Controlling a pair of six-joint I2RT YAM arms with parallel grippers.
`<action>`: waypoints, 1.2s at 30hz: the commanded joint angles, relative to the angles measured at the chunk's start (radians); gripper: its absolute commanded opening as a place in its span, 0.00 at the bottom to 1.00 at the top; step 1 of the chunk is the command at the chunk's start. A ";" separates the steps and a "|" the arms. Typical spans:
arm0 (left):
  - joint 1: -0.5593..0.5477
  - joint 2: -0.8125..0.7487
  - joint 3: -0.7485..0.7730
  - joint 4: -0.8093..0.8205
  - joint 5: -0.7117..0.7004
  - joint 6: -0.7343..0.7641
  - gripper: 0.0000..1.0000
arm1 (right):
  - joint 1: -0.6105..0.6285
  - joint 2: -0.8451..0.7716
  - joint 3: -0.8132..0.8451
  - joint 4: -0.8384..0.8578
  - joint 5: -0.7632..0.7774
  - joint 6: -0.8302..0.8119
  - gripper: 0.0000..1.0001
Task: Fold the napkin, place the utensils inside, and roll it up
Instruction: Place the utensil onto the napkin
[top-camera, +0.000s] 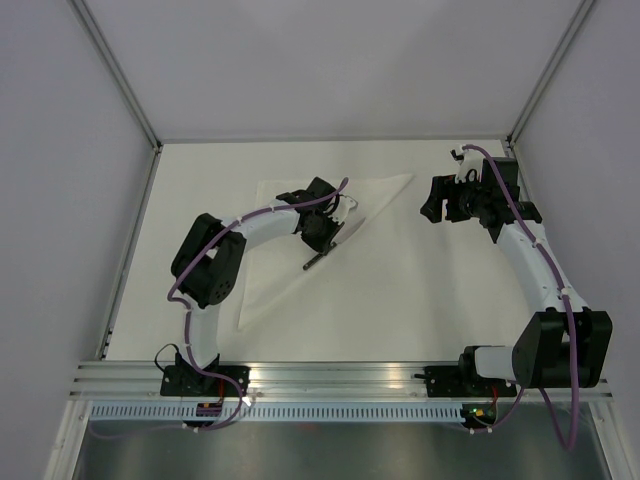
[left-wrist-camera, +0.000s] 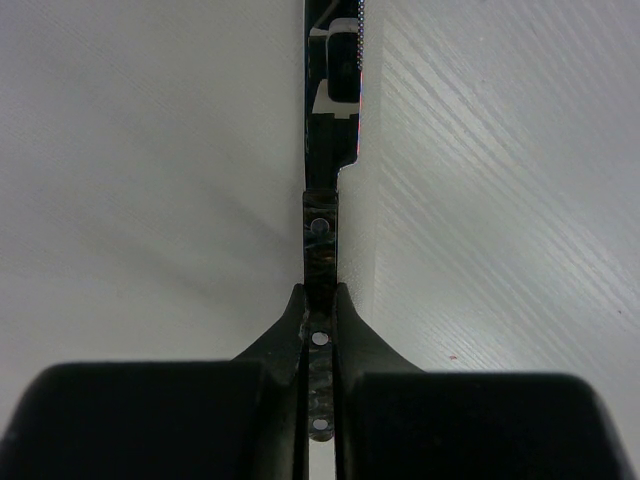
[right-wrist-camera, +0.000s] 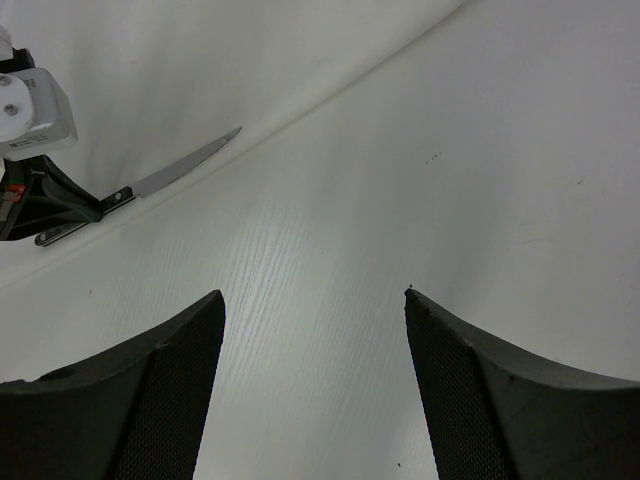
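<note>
Left gripper (left-wrist-camera: 320, 312) clamped tight on handle of knife (left-wrist-camera: 322, 225), blade running along diagonal edge of napkin (top-camera: 272, 265). Napkin lies folded into triangle, left of centre on tabletop (top-camera: 400, 290). Right gripper (right-wrist-camera: 312, 310) spread wide, holding nothing, well apart over tabletop at right. Step judged: placing utensil inside. Best done by shifting knife further onto cloth, keeping it parallel to edge, laying it flat before release. Count: one napkin, one knife, no other utensil visible.

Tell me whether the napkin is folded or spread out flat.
Folded: the napkin lies as a triangle with one long diagonal edge, seen from above.
</note>
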 joint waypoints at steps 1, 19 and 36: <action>-0.006 0.005 0.002 0.025 0.039 -0.033 0.02 | 0.004 0.011 0.030 0.010 0.010 -0.005 0.78; -0.006 -0.012 -0.013 0.022 0.034 -0.045 0.12 | 0.004 0.008 0.028 0.008 0.008 -0.005 0.78; -0.005 -0.107 0.025 0.022 0.020 -0.065 0.48 | 0.003 0.005 0.030 0.008 -0.004 -0.005 0.78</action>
